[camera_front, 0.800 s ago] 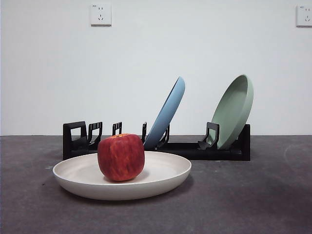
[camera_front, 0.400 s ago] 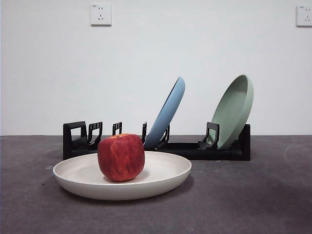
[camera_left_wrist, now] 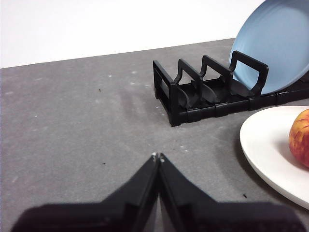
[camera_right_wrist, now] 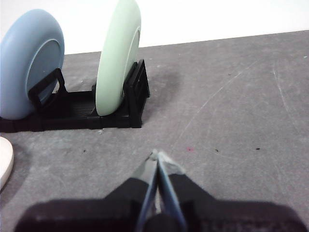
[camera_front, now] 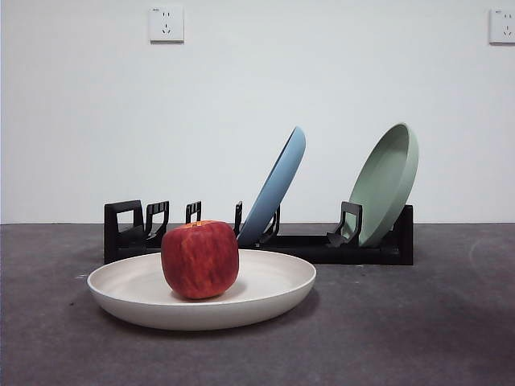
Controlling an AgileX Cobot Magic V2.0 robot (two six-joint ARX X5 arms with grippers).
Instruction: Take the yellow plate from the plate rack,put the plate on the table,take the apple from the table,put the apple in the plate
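The yellow plate (camera_front: 265, 283) lies flat on the table (camera_front: 402, 322) in front of the plate rack (camera_front: 306, 245). The apple (camera_front: 199, 259) stands upright inside the plate, near its middle. In the left wrist view my left gripper (camera_left_wrist: 158, 156) is shut and empty, low over the table, apart from the plate (camera_left_wrist: 270, 145), the apple (camera_left_wrist: 300, 137) and the rack's end (camera_left_wrist: 193, 92). In the right wrist view my right gripper (camera_right_wrist: 157, 154) is shut and empty, over bare table short of the rack (camera_right_wrist: 116, 108). Neither arm shows in the front view.
A light blue plate (camera_front: 278, 189) and a pale green plate (camera_front: 388, 181) lean in the rack's slots; they also show in the right wrist view as blue (camera_right_wrist: 29, 63) and green (camera_right_wrist: 116, 58). A white wall with two sockets stands behind.
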